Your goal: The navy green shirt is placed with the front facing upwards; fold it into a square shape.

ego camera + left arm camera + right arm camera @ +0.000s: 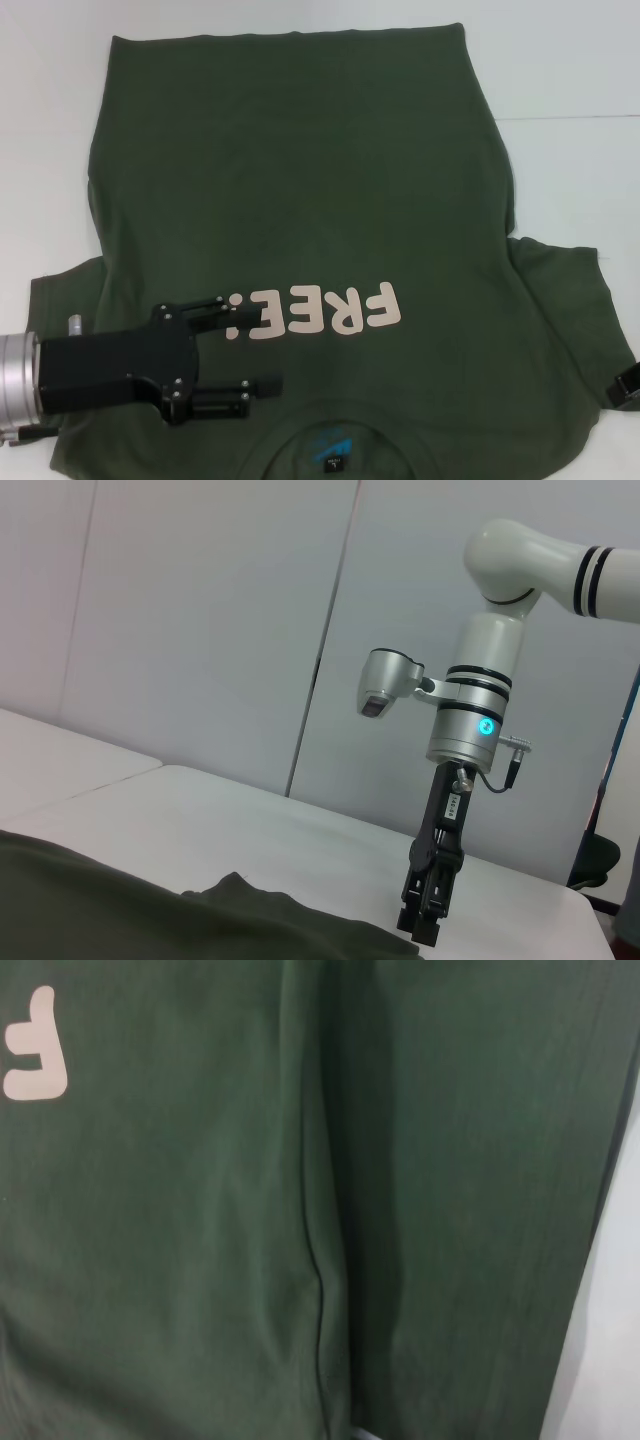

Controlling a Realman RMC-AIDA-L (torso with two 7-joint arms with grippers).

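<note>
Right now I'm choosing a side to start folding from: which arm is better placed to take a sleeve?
Probably the right. The left pincer hangs open over the shirt beside the left sleeve. The right pincer is down at the right sleeve's outer edge.

Clearance around the shirt, head view

I read the navy green shirt (300, 170) covering most of the white table (570, 70); bare surface runs from 12 to 3 o'clock and along 9 to 11. My left gripper (250, 348), fingers spread, blocks 8 o'clock; my right gripper (628, 385) sits at the 4 o'clock sleeve edge.
</note>
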